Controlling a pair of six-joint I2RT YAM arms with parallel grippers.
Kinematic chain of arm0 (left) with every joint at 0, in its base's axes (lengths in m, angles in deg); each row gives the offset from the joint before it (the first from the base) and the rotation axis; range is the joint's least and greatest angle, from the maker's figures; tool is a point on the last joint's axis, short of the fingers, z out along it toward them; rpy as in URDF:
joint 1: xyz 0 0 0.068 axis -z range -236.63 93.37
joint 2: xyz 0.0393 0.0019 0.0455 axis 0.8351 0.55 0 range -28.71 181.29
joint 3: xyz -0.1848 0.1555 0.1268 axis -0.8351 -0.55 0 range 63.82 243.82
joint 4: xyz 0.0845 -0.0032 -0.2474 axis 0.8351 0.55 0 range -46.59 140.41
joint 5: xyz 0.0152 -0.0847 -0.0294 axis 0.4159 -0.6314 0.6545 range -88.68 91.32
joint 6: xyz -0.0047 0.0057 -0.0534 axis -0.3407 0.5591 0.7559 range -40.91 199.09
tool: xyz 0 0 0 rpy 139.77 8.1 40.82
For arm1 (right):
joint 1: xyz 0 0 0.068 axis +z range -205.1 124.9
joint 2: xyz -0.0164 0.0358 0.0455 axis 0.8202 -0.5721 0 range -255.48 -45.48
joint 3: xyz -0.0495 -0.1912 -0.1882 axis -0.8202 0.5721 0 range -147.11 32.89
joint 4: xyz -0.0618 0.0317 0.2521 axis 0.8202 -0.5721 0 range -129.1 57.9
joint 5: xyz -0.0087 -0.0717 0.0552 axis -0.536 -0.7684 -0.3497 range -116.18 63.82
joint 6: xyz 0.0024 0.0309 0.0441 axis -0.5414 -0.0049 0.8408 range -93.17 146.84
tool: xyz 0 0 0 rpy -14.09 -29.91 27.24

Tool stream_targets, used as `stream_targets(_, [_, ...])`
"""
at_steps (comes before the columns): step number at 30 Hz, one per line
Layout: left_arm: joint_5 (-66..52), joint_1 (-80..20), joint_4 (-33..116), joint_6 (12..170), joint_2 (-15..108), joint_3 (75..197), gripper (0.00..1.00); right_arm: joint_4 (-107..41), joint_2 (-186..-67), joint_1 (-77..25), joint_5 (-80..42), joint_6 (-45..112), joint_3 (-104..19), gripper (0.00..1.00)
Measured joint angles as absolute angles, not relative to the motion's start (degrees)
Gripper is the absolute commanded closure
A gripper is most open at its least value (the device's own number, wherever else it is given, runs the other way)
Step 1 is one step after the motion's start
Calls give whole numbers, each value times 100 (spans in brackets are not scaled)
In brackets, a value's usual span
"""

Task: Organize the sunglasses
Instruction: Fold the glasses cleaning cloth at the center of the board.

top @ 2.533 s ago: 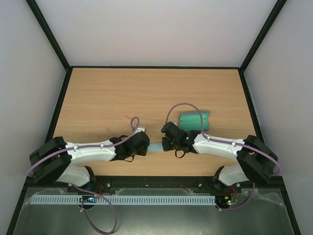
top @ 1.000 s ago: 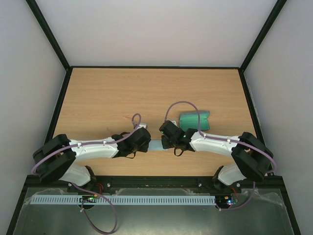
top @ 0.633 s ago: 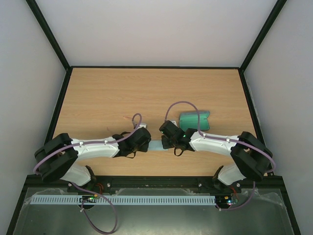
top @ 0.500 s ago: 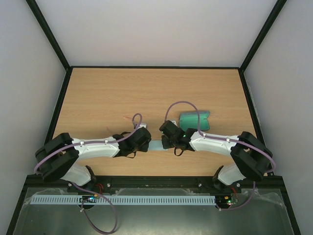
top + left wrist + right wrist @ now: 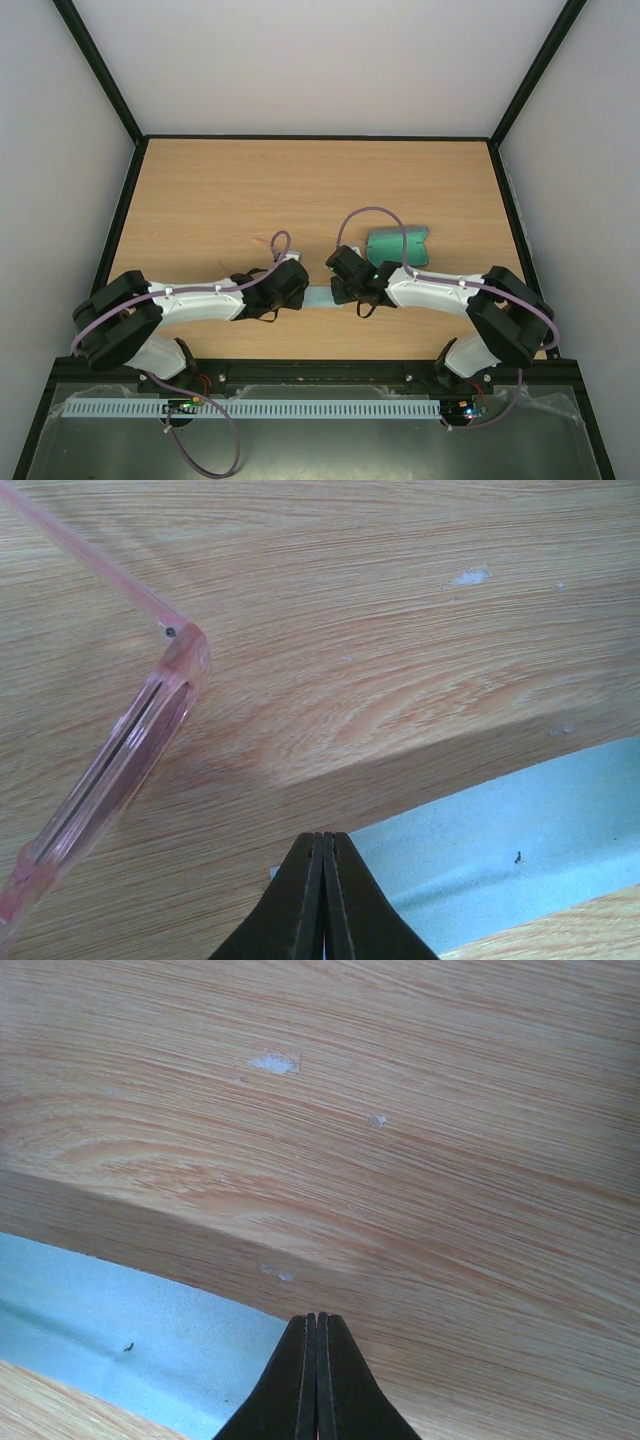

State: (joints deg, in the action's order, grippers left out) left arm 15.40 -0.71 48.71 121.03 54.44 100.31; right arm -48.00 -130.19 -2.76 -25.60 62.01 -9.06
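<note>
The sunglasses (image 5: 120,770) have a thin pink translucent frame and lie on the wood to the left of my left gripper (image 5: 323,835); in the top view only a pink tip of the sunglasses (image 5: 262,240) shows. Between the two wrists a light-blue cloth (image 5: 318,298) is stretched. The left gripper is shut on one end of the cloth (image 5: 500,840). My right gripper (image 5: 316,1316) is shut on the other end of the cloth (image 5: 120,1310). The cloth hangs slightly above the table and casts a shadow. Both the left gripper (image 5: 298,292) and right gripper (image 5: 338,292) are near the table's front centre.
An open grey-blue case (image 5: 398,247) with a green inside lies just behind the right wrist. The wooden table (image 5: 300,190) is walled by a black frame and pale panels on three sides.
Both wrists have crept slightly toward each other and to the far side, still holding the cloth. The case has not moved.
</note>
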Motion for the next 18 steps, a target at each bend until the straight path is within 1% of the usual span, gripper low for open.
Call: stream_targets(18, [1525, -73, 4841, 12092, 5477, 10031, 96, -4725, -13220, -298, -2501, 6173, -906, 99])
